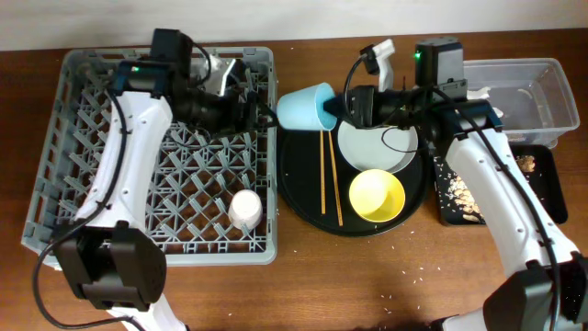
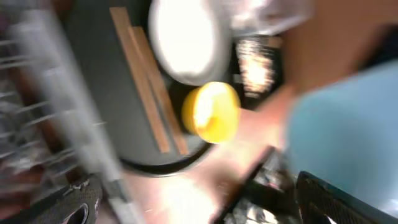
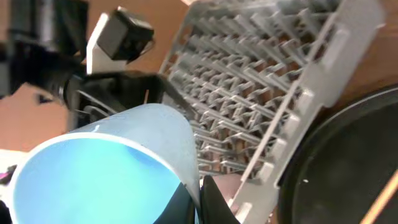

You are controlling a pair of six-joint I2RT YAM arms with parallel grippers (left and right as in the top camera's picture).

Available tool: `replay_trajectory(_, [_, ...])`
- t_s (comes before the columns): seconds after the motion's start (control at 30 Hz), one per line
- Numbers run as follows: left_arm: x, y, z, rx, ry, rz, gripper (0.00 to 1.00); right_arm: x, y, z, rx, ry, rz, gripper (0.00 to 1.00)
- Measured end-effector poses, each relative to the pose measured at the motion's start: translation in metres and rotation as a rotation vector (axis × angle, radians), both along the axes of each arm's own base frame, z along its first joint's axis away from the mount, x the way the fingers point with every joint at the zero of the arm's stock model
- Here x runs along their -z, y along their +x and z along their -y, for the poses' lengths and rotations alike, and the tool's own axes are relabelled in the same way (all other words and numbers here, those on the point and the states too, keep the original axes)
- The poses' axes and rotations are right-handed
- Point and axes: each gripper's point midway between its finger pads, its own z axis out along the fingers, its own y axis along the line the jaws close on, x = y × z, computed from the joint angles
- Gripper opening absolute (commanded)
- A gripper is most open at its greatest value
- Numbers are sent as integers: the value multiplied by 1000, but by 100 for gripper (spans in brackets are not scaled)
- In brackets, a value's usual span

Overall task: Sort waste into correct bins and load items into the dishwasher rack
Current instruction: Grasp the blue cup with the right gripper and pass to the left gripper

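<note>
My right gripper [image 1: 336,108] is shut on the rim of the light blue cup [image 1: 306,107] and holds it on its side, above the gap between the grey dishwasher rack [image 1: 73,165] and the round black tray [image 1: 303,198]. The right wrist view shows the fingers [image 3: 200,200] pinching the cup wall [image 3: 106,168]. My left gripper [image 1: 265,115] is open over the rack's right edge, right beside the cup. Its view is blurred, with the cup [image 2: 348,118] at the right. The white plate [image 1: 367,147], yellow bowl [image 1: 377,196] and chopsticks [image 1: 329,175] lie on the round tray. A pale cup [image 1: 246,209] stands upside down in the rack.
The clear tub [image 1: 542,74] stands at the far right. In front of it the shallow black tray [image 1: 544,198] holds beige scraps [image 1: 459,191]. Small white crumbs lie on the wood near the front edge. My right arm crosses above the shallow tray.
</note>
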Motion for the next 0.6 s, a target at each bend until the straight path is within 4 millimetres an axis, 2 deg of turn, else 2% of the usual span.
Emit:
replay_trajectory(0.07, [-12, -7, 7, 64, -160, 14, 99, -2, -4, -3, -33, 24, 6, 4])
replay_trajectory(0.27, [-22, -29, -4, 99, -591, -6, 99, -8, -2, -11, -64, 52, 53, 4])
replay_trajectory(0.37, [-22, -35, 1, 113, -651, -7, 99, -6, -3, -26, -92, 69, 45, 4])
replay_trajectory(0.43, [-25, -36, 4, 123, -669, 0, 98, 4, -2, -42, -120, 75, 28, 4])
replay_trajectory(0.53, [-27, -36, 4, 124, -678, 2, 95, 31, -2, -71, -166, 83, -39, 4])
replay_trajectory(0.6, [-26, -37, 4, 124, -676, 1, 91, 32, -6, -82, -181, 83, -46, 4])
